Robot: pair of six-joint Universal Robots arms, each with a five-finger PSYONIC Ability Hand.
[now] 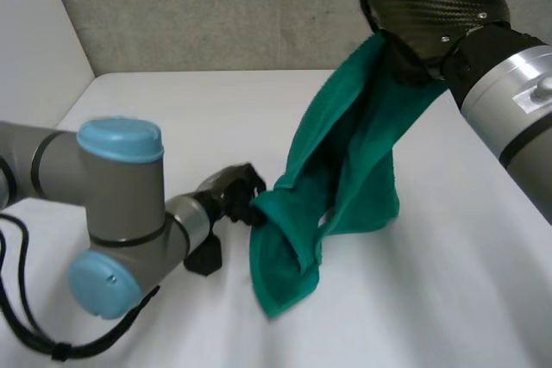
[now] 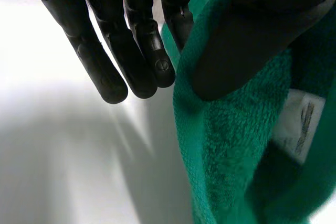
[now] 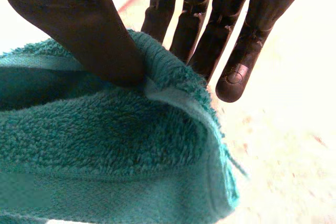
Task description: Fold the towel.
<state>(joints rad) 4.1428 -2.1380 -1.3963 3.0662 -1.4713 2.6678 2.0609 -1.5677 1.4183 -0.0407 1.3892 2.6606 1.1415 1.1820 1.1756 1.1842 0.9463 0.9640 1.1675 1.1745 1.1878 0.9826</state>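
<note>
White table, grey wall behind towel

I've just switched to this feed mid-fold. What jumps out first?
The green towel hangs in the air, pinched at its top edge by the right robot hand, which is raised high at the far right. The left robot hand pinches a lower corner, low over the white table, and the towel's lowest fold seems to touch the surface. A white label shows beside the left thumb.
</note>
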